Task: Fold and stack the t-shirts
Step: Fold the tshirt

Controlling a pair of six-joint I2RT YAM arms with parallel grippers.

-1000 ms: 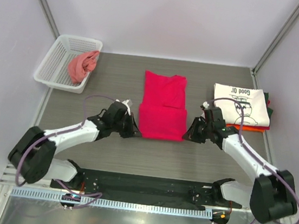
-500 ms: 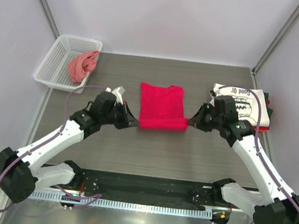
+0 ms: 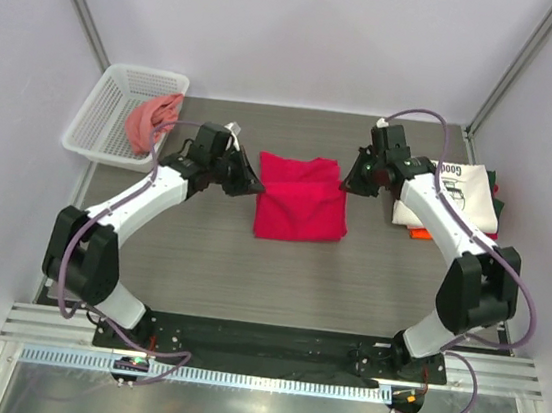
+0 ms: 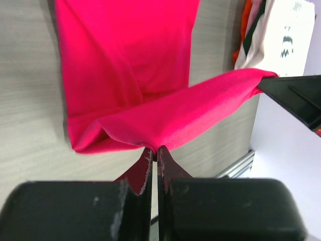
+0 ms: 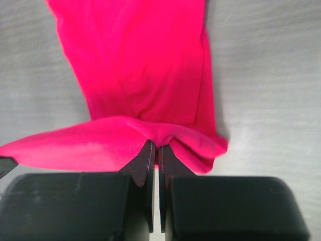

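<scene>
Left gripper (image 4: 154,150) and right gripper (image 5: 155,145) pinch the soft crimson-red cloth t-shirt (image 3: 301,210) by its raised edge — either slipping could skew the fold.

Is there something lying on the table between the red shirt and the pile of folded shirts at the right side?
Nothing visible lies there: the table between the red shirt and the pile is bare. Only the right arm, its end effector pinching the shirt, crosses above the pile's left part.

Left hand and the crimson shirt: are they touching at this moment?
Touching. The left wrist view shows the left hand shut on a pinched fold of the crimson shirt, cloth clamped between its jaws.
</scene>
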